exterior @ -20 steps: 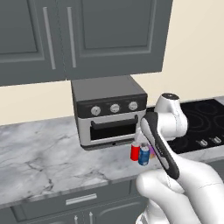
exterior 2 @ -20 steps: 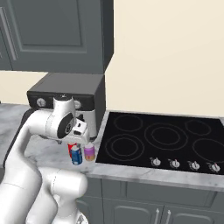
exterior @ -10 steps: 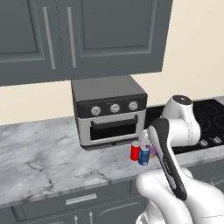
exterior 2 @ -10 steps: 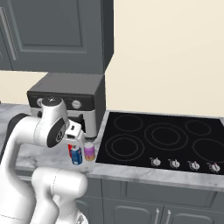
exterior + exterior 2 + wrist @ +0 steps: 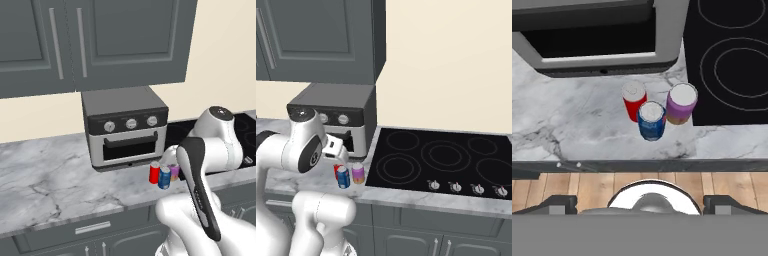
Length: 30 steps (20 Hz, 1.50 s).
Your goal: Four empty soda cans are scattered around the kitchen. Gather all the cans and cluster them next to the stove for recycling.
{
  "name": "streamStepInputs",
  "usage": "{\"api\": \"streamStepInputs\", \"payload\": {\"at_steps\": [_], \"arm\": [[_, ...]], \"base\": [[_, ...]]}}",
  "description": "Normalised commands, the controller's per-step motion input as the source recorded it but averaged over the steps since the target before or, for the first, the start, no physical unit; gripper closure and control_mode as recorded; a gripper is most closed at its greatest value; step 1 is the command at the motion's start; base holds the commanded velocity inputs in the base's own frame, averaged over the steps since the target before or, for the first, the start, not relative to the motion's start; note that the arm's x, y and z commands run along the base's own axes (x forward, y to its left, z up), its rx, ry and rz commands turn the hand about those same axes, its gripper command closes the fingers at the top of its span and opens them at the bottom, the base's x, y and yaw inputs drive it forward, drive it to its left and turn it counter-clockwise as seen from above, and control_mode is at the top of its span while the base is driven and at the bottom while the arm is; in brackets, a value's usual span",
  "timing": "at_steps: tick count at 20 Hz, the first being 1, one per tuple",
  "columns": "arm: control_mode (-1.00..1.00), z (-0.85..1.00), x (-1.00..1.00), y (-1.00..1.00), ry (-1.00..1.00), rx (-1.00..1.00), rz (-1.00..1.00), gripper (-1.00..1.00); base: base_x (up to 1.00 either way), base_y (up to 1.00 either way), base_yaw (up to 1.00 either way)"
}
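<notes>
Three soda cans stand upright in a tight cluster on the marble counter, just left of the stove [image 5: 732,55]: a red can [image 5: 633,100], a blue can [image 5: 651,120] and a purplish-pink can [image 5: 681,102]. The same red can [image 5: 154,173], blue can [image 5: 164,178] and pink can [image 5: 174,172] show in the left base view, in front of the toaster oven. My gripper [image 5: 641,204] hangs above the counter's front edge, a little nearer than the cans, open and holding nothing. Seen from the right, the gripper [image 5: 337,155] hovers just over the cans [image 5: 343,177], beside the stove [image 5: 441,155].
The grey toaster oven [image 5: 125,127] stands right behind the cans, against the wall. Dark upper cabinets [image 5: 95,40] hang above it. The stove's knobs [image 5: 456,186] line its front edge. Bare marble counter [image 5: 45,175] stretches to the left. Wooden floor [image 5: 587,182] shows below the counter edge.
My arm's elbow has swung outward, right in the left base view, while the hand stays above the cans. The cans have not moved and the gripper is still open.
</notes>
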Motion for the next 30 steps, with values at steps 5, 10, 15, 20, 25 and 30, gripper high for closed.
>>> {"api": "streamStepInputs", "payload": {"at_steps": [5, 10, 15, 20, 25, 30], "arm": [[-1.00, 0.24, -0.18, 0.09, 0.00, 0.00, 0.00, -1.00], [-1.00, 0.14, -0.13, 0.12, 0.01, 0.00, -0.01, -1.00], [-1.00, 0.22, -0.11, 0.01, -0.03, 0.00, -0.05, -1.00], [-1.00, 0.28, -0.15, -0.13, -0.08, 0.00, -0.08, -1.00], [-1.00, 0.23, -0.19, -0.11, -0.07, 0.00, -0.08, -1.00], [-1.00, 0.13, -0.23, -0.03, -0.04, 0.00, -0.06, -1.00]], "base": [[0.00, 0.00, 0.00], [0.00, 0.00, 0.00], [0.00, 0.00, 0.00], [0.00, 0.00, 0.00], [0.00, 0.00, 0.00], [0.00, 0.00, 0.00]]}}
